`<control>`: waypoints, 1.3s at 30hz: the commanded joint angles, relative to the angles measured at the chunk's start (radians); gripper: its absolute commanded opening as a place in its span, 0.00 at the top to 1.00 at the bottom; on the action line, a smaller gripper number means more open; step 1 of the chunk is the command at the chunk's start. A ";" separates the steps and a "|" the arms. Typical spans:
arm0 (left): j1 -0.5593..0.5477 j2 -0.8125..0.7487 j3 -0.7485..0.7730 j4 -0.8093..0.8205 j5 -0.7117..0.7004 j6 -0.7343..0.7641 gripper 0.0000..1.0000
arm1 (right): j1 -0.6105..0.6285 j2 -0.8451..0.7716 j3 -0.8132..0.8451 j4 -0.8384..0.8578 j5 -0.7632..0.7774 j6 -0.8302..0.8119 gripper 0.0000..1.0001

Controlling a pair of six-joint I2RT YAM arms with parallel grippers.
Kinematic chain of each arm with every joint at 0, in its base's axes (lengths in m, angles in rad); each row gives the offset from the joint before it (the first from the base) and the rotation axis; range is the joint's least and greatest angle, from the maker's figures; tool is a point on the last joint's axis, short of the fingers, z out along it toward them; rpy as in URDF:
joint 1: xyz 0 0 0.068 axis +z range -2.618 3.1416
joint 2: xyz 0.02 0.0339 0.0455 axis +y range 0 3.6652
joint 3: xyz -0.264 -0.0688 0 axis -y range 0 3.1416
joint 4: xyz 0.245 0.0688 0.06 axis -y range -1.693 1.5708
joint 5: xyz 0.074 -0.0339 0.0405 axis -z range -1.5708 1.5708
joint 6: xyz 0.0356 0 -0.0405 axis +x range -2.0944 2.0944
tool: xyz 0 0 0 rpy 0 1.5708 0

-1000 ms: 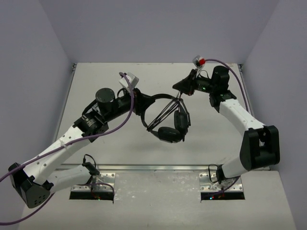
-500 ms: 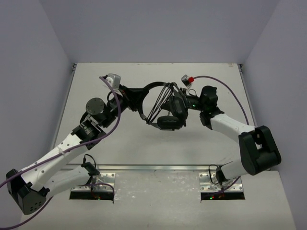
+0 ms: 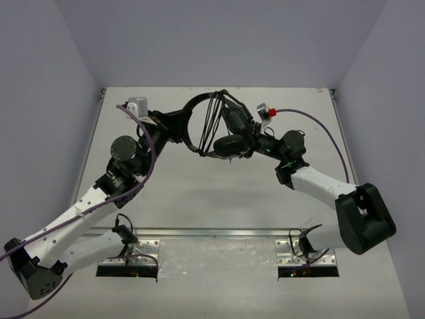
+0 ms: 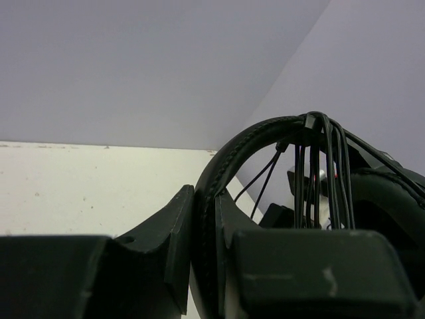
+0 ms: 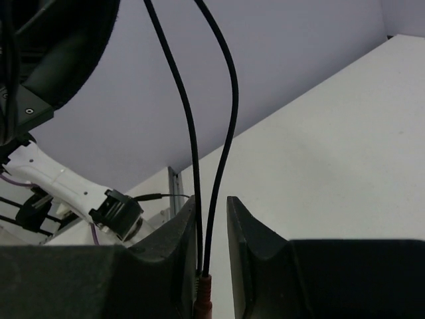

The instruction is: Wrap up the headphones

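The black headphones (image 3: 229, 143) hang in the air over the far middle of the table. My left gripper (image 3: 176, 125) is shut on their thin headband (image 4: 246, 143), pinched flat between the fingers (image 4: 204, 199). Several turns of the thin black cable (image 4: 317, 173) run over the headband (image 3: 214, 119). My right gripper (image 3: 244, 136) sits right beside the earcups. In the right wrist view its jaws (image 5: 212, 199) stand slightly apart; two cable strands (image 5: 226, 100) and a reddish plug (image 5: 202, 296) lie between them against the left finger, with a gap to the other finger.
The pale table (image 3: 199, 193) is boxed in by grey walls at the left, far and right. Metal mounting plates (image 3: 129, 256) hold the arm bases at the near edge. Thick purple robot cables (image 3: 149, 156) loop along both arms.
My left arm carried the headphones toward the far wall and a little left. My right gripper came in close to the earcups and its jaws parted from shut. The left grip is unchanged.
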 commanded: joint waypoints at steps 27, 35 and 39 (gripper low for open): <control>-0.038 0.228 -0.029 0.368 -0.577 -0.019 1.00 | 0.402 0.037 -0.127 0.235 0.621 0.120 0.99; -0.038 0.295 -0.038 0.403 -0.638 0.030 1.00 | 0.403 0.052 -0.181 0.281 0.621 0.118 0.94; -0.038 0.315 -0.089 0.438 -0.658 0.047 1.00 | 0.405 0.035 -0.201 0.215 0.676 0.105 0.92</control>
